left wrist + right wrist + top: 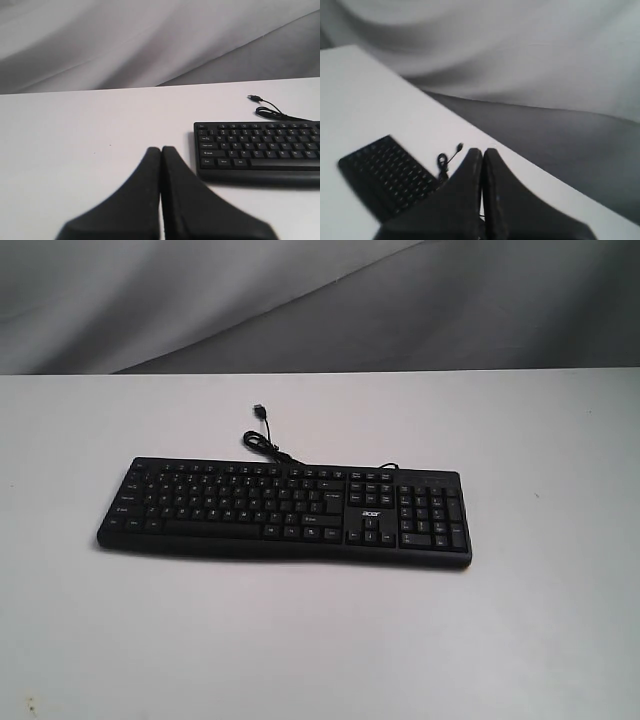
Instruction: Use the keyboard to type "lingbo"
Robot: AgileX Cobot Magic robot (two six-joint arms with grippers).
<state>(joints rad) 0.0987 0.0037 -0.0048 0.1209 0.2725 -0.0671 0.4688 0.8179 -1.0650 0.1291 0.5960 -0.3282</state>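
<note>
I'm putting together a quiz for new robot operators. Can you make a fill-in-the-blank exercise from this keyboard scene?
1. The keyboard lies on a ____ table.
2. In the exterior view, the keyboard's number pad is at its ____ end.
3. The left gripper and the right gripper are both ____.
4. The cable ends in a plug lying on the table, connected to ____.

Missing words: white; right; shut; nothing.

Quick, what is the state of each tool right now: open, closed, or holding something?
Left tool: closed, fingers pressed together, holding nothing.
Right tool: closed, fingers pressed together, holding nothing.
</note>
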